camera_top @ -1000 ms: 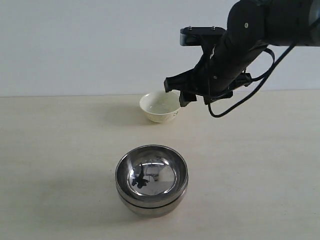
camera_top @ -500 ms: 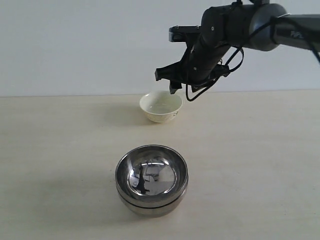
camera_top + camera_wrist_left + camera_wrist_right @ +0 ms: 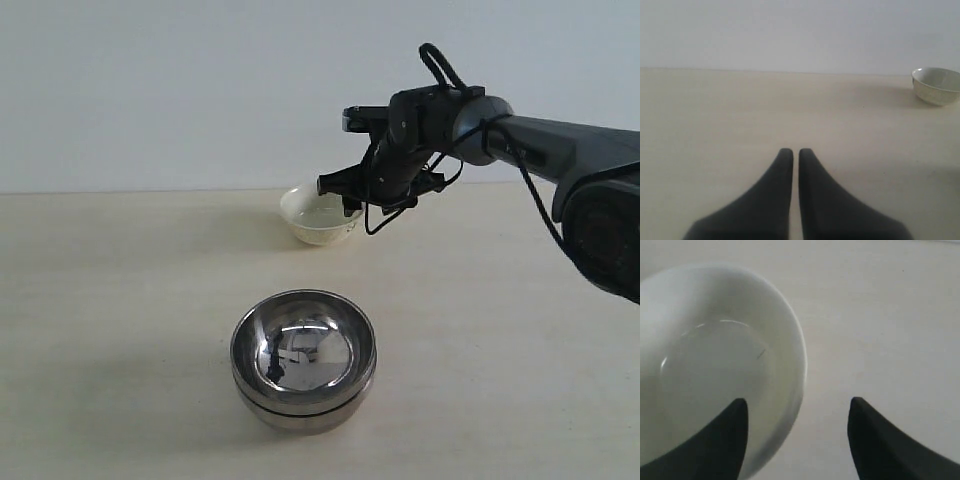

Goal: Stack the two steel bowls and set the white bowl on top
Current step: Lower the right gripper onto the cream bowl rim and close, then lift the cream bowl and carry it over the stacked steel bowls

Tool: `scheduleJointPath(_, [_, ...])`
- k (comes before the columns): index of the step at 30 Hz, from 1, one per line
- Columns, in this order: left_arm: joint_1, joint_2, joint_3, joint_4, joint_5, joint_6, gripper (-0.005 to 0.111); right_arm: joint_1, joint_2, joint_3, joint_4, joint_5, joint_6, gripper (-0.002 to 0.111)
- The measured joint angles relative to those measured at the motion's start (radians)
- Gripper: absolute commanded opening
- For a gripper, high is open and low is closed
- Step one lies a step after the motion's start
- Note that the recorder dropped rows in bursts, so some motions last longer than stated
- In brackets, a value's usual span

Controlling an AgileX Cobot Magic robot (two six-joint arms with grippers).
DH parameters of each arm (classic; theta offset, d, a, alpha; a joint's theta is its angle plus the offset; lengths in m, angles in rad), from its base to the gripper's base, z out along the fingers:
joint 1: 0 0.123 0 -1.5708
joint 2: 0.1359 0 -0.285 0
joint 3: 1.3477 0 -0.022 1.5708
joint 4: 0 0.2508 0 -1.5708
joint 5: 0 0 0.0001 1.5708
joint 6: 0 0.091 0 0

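Note:
The two steel bowls [image 3: 303, 358] sit nested one inside the other at the front middle of the table. At the back stands the white bowl [image 3: 315, 217], also visible far off in the left wrist view [image 3: 936, 85] and close up in the right wrist view [image 3: 715, 360]. My right gripper [image 3: 350, 196] [image 3: 796, 412] is open and hangs right at the bowl's right rim, one finger over the bowl's inside, the other outside it, the rim between them. My left gripper [image 3: 792, 152] is shut on nothing, high over bare table, out of the exterior view.
The pale table [image 3: 120, 300] runs back to a plain white wall [image 3: 150, 90]. The right arm [image 3: 520, 135] and its looping black cable reach in from the right edge above the back of the table.
The right gripper has moved back and down from above the white bowl to its right rim. The arm now stretches out lower. Bowls have not moved.

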Motion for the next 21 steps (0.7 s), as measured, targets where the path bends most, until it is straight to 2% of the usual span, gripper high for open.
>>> scheduleJointPath(11, [0.0, 0.0, 0.0, 0.0, 0.0, 0.0, 0.004, 0.0, 0.06, -0.008, 0.044, -0.072, 0.016, 0.052])
scheduleJointPath(13, [0.0, 0.0, 0.0, 0.0, 0.0, 0.0, 0.004, 0.0, 0.062, -0.008, 0.049, -0.072, 0.016, 0.043])
scheduleJointPath(17, [0.0, 0.0, 0.0, 0.0, 0.0, 0.0, 0.004, 0.0, 0.062, -0.008, 0.06, -0.076, 0.016, 0.0])
scheduleJointPath(21, [0.0, 0.0, 0.0, 0.0, 0.0, 0.0, 0.004, 0.0, 0.062, -0.009, 0.068, -0.076, 0.025, 0.0])
